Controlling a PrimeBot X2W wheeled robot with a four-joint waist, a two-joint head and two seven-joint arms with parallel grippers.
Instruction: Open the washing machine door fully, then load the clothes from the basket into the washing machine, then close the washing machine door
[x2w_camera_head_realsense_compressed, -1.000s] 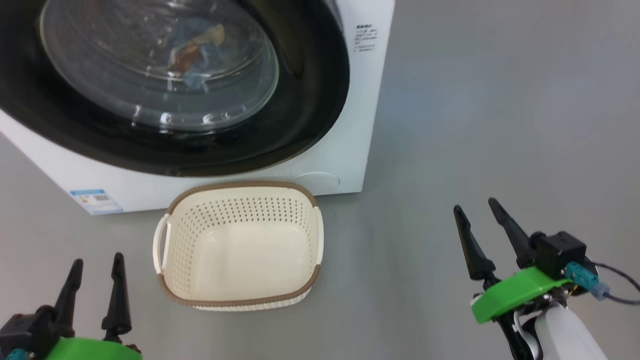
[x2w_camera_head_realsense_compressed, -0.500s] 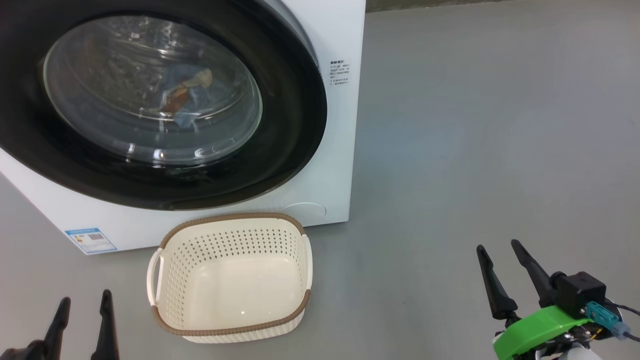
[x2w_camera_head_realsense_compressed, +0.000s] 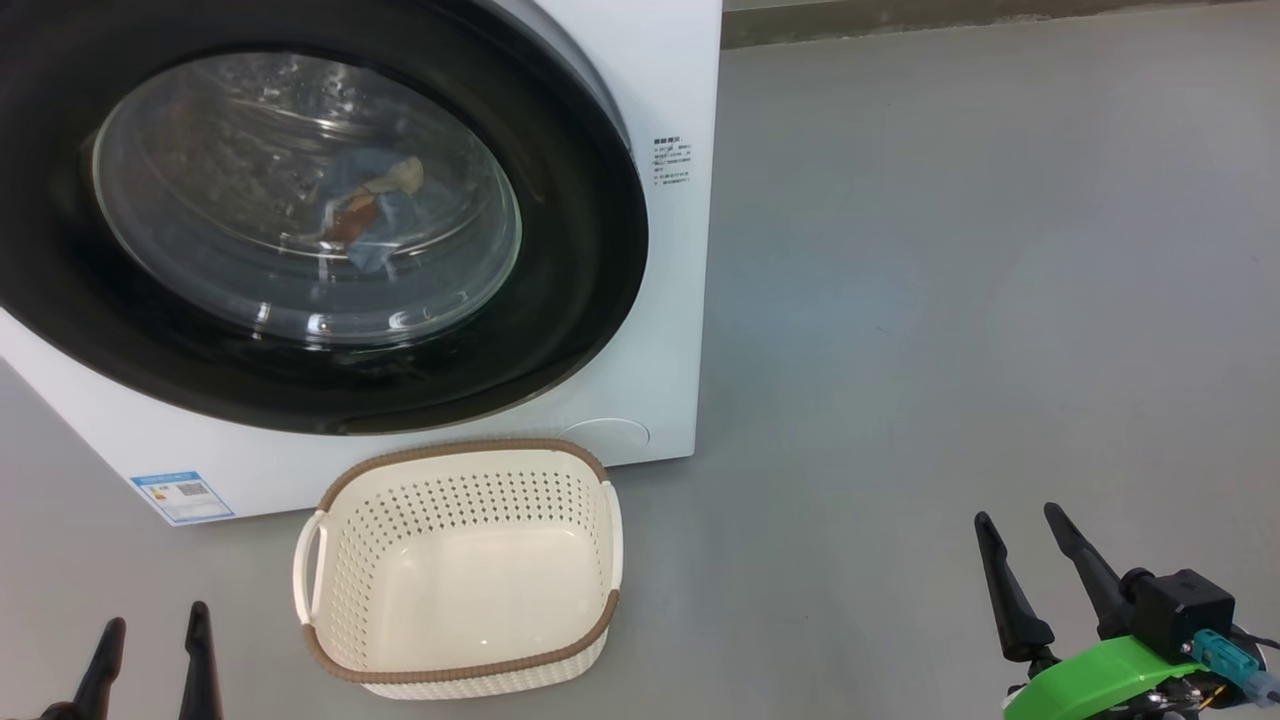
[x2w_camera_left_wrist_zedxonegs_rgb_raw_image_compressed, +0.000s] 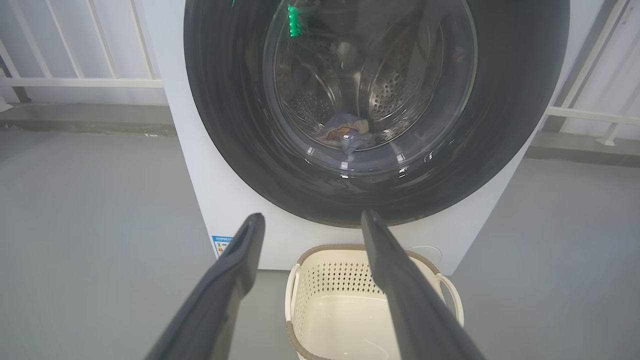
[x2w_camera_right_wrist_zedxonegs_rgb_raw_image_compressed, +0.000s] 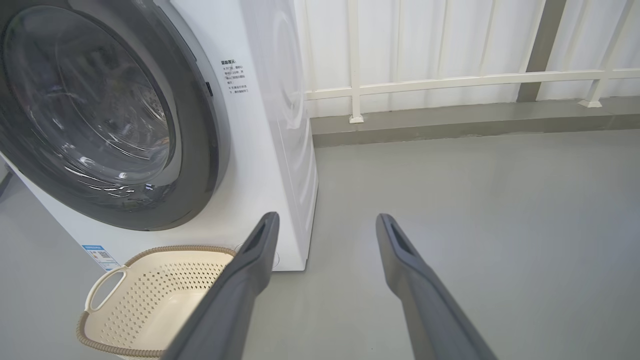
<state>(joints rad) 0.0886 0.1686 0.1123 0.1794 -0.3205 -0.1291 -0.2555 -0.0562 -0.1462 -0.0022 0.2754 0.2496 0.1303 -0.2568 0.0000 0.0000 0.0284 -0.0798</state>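
The white washing machine (x2w_camera_head_realsense_compressed: 660, 330) (x2w_camera_right_wrist_zedxonegs_rgb_raw_image_compressed: 265, 150) stands at the upper left with its round black-rimmed door (x2w_camera_head_realsense_compressed: 560, 300) (x2w_camera_left_wrist_zedxonegs_rgb_raw_image_compressed: 225, 125) (x2w_camera_right_wrist_zedxonegs_rgb_raw_image_compressed: 200, 150) shut flat against the front. Through the glass I see light-blue clothes (x2w_camera_head_realsense_compressed: 370, 205) (x2w_camera_left_wrist_zedxonegs_rgb_raw_image_compressed: 345, 132) lying in the steel drum. On the floor before the machine sits the cream basket (x2w_camera_head_realsense_compressed: 330, 590) (x2w_camera_left_wrist_zedxonegs_rgb_raw_image_compressed: 300, 295) (x2w_camera_right_wrist_zedxonegs_rgb_raw_image_compressed: 100, 320), with nothing inside. My left gripper (x2w_camera_head_realsense_compressed: 155, 625) (x2w_camera_left_wrist_zedxonegs_rgb_raw_image_compressed: 310, 220) is open at the lower left, beside the basket. Low at the right, my right gripper (x2w_camera_head_realsense_compressed: 1020, 518) (x2w_camera_right_wrist_zedxonegs_rgb_raw_image_compressed: 325, 217) is open over bare floor.
Grey floor (x2w_camera_head_realsense_compressed: 950, 300) stretches to the right of the machine. A white railing (x2w_camera_right_wrist_zedxonegs_rgb_raw_image_compressed: 450, 80) on a low kerb runs behind, and another railing (x2w_camera_left_wrist_zedxonegs_rgb_raw_image_compressed: 75, 80) shows left of the machine. A blue label (x2w_camera_head_realsense_compressed: 180, 497) marks the machine's lower left corner.
The head camera has tilted up, so machine, basket and both grippers sit lower in the picture. Both grippers stay open and the basket has not moved.
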